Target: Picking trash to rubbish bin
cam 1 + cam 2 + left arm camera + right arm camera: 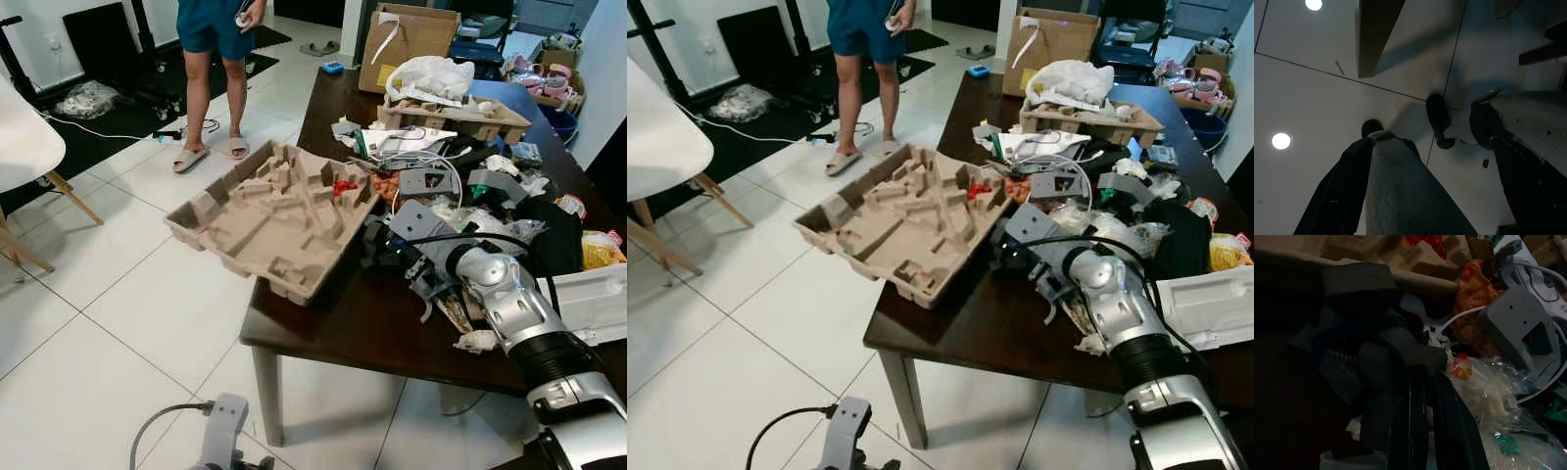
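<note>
Brown moulded-pulp tray (277, 217) is seen lying tilted at the near left corner of the dark wooden table (343, 323), with much of it overhanging the edge above the tiled floor (108, 323); a scrap of red wrapper (344, 186) sits in one of its pockets. The rest of the tabletop is covered w/ clutter: white cable (431, 162), clear plastic bags (1498, 396), an orange wrapper (1471, 293), grey plastic brackets (1520, 320), cardboard box (407, 44) at the far end. The right gripper (1422, 377) is reached in low among dark foam pieces (1359, 281) just beside the tray's rim; in the right wrist view its two black fingers are seen lying close together w/ almost no gap, but whether anything is pinched between them cannot be told. The left arm hangs idle by the table leg, and its finger state cannot be told either. A person (220, 59) is standing on the tiles beyond the table. No rubbish bin can be made out. Risks, as judged: the tray is poorly balanced, so a nudge from the forearm could tip it to the floor; the cable lies near the gripper and could be snagged and dragged, pulling other bits off; thin, slippery bags may slip from a narrow pinch.
</note>
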Controlling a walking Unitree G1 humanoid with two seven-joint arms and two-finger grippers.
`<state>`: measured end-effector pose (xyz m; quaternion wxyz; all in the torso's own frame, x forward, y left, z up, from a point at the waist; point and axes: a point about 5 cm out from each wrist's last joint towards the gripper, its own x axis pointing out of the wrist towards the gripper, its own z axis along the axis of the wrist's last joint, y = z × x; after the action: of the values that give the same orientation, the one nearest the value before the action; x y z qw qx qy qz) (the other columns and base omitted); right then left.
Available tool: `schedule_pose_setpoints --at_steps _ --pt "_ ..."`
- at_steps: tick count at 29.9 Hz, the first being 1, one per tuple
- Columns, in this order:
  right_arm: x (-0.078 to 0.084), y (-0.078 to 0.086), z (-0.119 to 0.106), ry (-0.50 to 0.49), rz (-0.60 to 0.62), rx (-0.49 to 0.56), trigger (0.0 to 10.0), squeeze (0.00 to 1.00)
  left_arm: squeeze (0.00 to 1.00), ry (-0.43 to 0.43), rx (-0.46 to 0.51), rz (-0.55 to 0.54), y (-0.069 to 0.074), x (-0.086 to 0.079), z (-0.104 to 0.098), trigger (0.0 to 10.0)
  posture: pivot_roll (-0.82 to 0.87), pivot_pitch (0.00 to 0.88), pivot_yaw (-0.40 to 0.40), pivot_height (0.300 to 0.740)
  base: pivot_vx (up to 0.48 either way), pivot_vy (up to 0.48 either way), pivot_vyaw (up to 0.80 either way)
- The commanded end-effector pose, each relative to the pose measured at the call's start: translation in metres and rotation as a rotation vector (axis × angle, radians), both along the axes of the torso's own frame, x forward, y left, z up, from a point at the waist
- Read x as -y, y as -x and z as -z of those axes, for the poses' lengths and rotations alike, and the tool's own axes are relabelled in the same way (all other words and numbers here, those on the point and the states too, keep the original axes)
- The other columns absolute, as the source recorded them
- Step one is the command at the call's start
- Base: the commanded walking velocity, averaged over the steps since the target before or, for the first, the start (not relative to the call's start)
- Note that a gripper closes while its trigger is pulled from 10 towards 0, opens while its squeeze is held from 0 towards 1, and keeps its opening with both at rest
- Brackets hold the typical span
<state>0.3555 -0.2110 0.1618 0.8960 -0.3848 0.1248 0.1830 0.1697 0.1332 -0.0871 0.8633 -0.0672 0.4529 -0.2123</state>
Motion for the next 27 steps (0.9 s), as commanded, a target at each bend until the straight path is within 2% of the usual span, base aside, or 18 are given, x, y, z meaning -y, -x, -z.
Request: schedule_pose_setpoints --at_steps 1,2,4,5,8,16,21,27 --pt "0.000 0.004 0.011 -0.078 -0.010 -0.062 0.0 0.00 0.00 -0.007 -0.023 0.002 0.007 -0.001 0.003 10.0 0.00 0.090 -0.008 0.740 0.000 0.000 0.00" --pt "0.000 0.004 0.011 -0.078 -0.010 -0.062 0.0 0.00 0.00 -0.007 -0.023 0.002 0.007 -0.001 0.003 10.0 0.00 0.090 -0.008 0.740 0.000 0.000 0.00" --pt "-0.003 0.003 0.003 -0.173 -0.040 -0.049 0.0 0.00 0.00 -0.007 -0.024 0.001 0.008 -0.001 0.004 10.0 0.00 0.090 -0.008 0.740 0.000 0.000 0.00" --pt "-0.003 0.003 0.003 -0.173 -0.040 -0.049 0.0 0.00 0.00 -0.007 -0.024 0.001 0.008 -0.001 0.004 10.0 0.00 0.090 -0.008 0.740 0.000 0.000 0.00" --pt "-0.008 0.002 -0.013 -0.328 -0.075 -0.005 0.0 0.00 0.00 -0.007 -0.023 0.001 0.008 -0.002 0.004 10.0 0.00 0.090 -0.008 0.740 0.000 0.000 0.00" --pt "-0.010 -0.001 -0.032 -0.477 -0.082 0.100 0.0 0.00 0.00 -0.006 -0.020 0.000 0.006 -0.001 0.003 10.0 0.00 0.091 -0.005 0.740 0.000 0.000 0.00" --pt "-0.012 -0.003 -0.050 -0.594 -0.070 0.235 0.0 0.00 0.00 -0.007 -0.017 0.006 0.004 -0.001 0.002 10.0 0.00 0.091 -0.001 0.740 0.000 0.000 0.00" --pt "-0.010 -0.005 -0.057 -0.663 -0.044 0.296 0.0 0.00 0.00 -0.008 -0.015 0.010 0.004 -0.001 0.002 10.0 0.00 0.091 -0.001 0.740 0.000 0.000 0.00"
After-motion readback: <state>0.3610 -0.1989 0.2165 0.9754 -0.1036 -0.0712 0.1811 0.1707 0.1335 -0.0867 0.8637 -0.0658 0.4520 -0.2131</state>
